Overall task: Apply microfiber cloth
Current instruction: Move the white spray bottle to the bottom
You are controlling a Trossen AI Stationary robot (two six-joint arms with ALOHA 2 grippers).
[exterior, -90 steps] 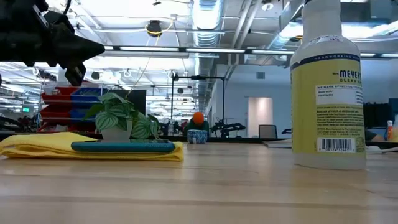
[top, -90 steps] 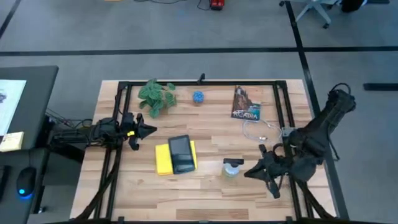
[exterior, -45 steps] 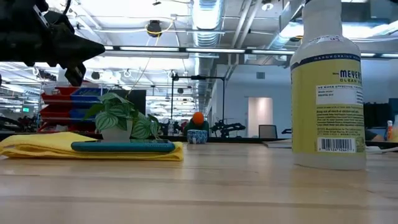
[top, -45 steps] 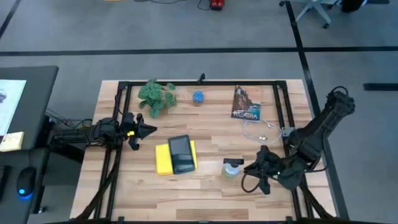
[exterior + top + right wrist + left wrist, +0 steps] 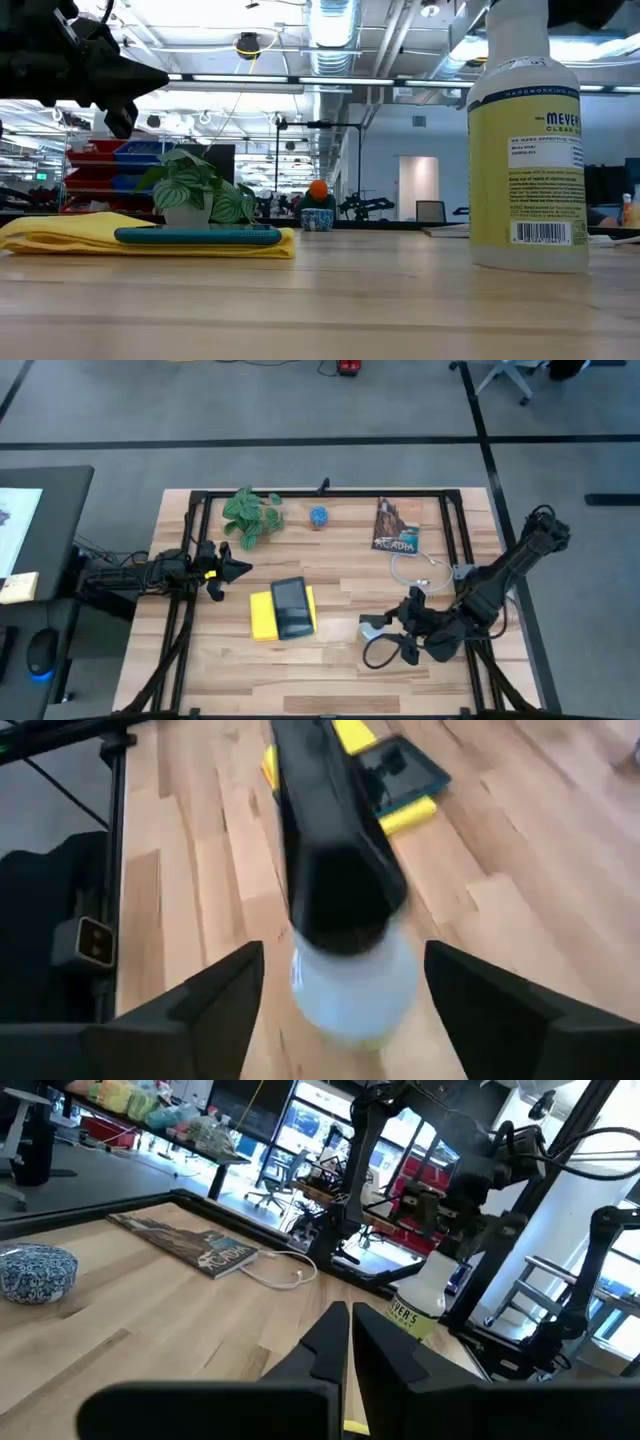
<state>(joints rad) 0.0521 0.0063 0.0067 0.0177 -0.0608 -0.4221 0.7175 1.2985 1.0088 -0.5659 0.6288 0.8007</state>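
Note:
The yellow microfiber cloth point(image 5: 260, 616) lies flat on the table with the dark tablet point(image 5: 292, 607) resting on top of it; the low view shows both, cloth point(image 5: 60, 234) under tablet point(image 5: 198, 236). A clear spray bottle point(image 5: 372, 628) stands upright to their right. My right gripper point(image 5: 380, 640) is open, its fingers point(image 5: 205, 1005) on either side of the bottle point(image 5: 355, 985), apart from it. My left gripper point(image 5: 238, 568) is shut and hovers above the table left of the cloth, holding nothing; the left wrist view shows its fingertips point(image 5: 350, 1342) together.
At the far side are a potted plant point(image 5: 250, 515), a small blue patterned ball point(image 5: 318, 516) and a book point(image 5: 396, 526), with a white cable point(image 5: 415, 570) near it. Black frame rails point(image 5: 320, 493) run along the far edge and both sides.
My right gripper has moved toward the table's left, up to the spray bottle, and has opened; its fingers now stand around the bottle. The bottle, cloth and tablet have stayed where they were.

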